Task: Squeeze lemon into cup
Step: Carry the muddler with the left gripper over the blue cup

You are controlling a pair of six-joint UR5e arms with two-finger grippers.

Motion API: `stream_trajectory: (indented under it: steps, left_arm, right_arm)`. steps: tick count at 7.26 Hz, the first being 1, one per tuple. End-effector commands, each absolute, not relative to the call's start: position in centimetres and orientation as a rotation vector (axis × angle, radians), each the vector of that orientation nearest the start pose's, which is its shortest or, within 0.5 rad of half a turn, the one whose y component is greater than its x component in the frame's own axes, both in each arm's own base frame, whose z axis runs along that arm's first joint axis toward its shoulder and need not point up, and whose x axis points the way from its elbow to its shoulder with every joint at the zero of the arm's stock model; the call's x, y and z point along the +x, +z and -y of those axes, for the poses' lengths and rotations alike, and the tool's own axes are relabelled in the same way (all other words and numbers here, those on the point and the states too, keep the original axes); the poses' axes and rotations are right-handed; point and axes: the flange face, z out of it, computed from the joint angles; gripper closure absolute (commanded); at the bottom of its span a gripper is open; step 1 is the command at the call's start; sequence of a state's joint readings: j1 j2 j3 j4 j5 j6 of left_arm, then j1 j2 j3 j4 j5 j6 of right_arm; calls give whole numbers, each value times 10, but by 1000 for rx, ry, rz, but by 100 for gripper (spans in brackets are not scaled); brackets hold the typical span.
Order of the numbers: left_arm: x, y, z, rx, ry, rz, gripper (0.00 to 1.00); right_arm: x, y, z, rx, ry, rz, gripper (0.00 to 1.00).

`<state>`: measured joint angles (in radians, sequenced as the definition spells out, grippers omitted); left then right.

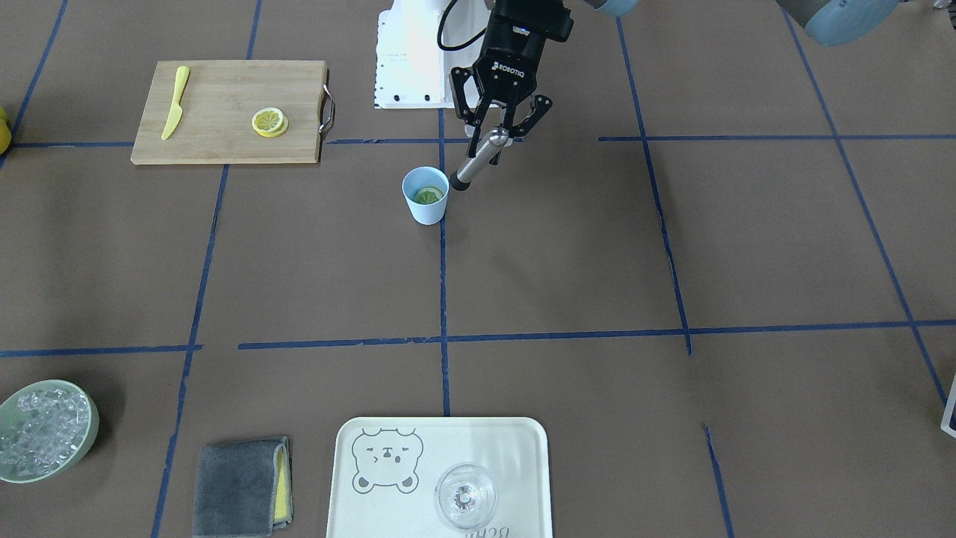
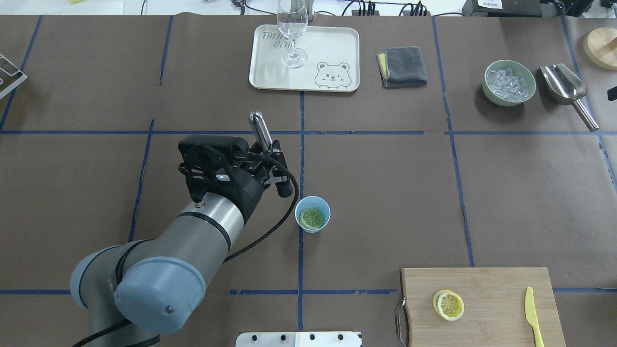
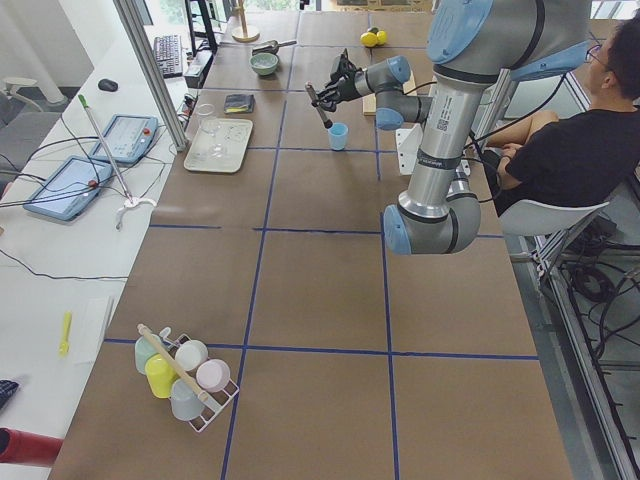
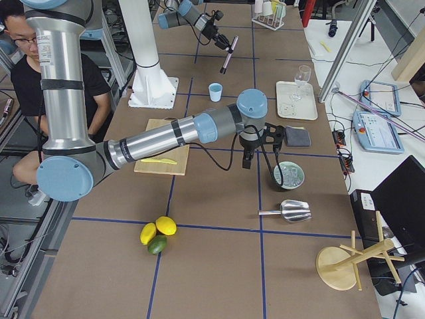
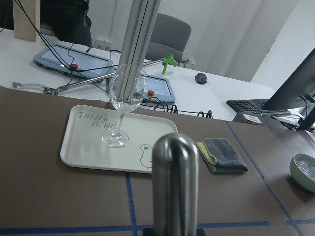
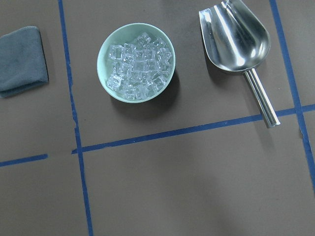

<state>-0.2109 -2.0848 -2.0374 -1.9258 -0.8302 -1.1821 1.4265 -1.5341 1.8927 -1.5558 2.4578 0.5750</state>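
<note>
the cup [image 1: 427,215] stands upright on the brown bench [image 1: 672,246], and one lemon slice [image 1: 428,196] lies flat inside it, down near the bottom. the left claw [image 1: 502,133] hangs just to the robot's left of the cup, its fingers closed around a steel rod [image 1: 479,158]. the rod slants down toward the cup. its black end sits just beside the cup's rim, outside the mouth, and whether the two touch cannot be told.

to the robot's right of the cup, and nearer the robot, lies a wooden cutting board [image 1: 216,104]. it carries two overlapping lemon slices [image 1: 269,122] and a yellow plastic knife [image 1: 175,112], well apart from each other.

beyond the cup, away from the robot, sits a pale tray [image 1: 523,448] printed with a bear, and a clear stemmed glass [image 1: 465,495] stands on it. just to the robot's right of the tray lies a folded grey cloth [image 1: 239,487].

further right of the cup is a pale green bowl [image 1: 91,437] of ice, with a steel scoop [image 6: 236,39] beside it. the right claw [image 4: 260,149] hovers over that bowl, far from the cup. it is wide open.
</note>
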Motion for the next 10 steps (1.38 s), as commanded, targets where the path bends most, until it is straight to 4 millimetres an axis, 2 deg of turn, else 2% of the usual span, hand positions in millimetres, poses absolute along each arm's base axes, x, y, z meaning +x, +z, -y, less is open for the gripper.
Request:
stream_trajectory:
  steps: [1, 2, 5, 7, 9, 10]
  left_arm:
    - [477, 86, 287, 983, -331, -1047, 100]
    - [488, 86, 281, 998, -278, -1022, 100]
    - [524, 106, 286, 1000, -246, -984, 100]
    - [533, 105, 286, 998, -242, -983, 100]
    - [553, 120, 289, 999, -247, -993, 100]
    - [556, 123, 289, 996, -245, -994, 100]
  right_arm:
    - [-16, 476, 499, 7, 237, 945, 0]
    - [-16, 480, 498, 0, 240, 945, 0]
    - [-15, 492, 490, -21, 252, 936, 0]
    - [-15, 492, 490, -20, 253, 936, 0]
    - [-15, 490, 491, -16, 251, 936, 0]
    - [-15, 489, 491, -14, 250, 936, 0]
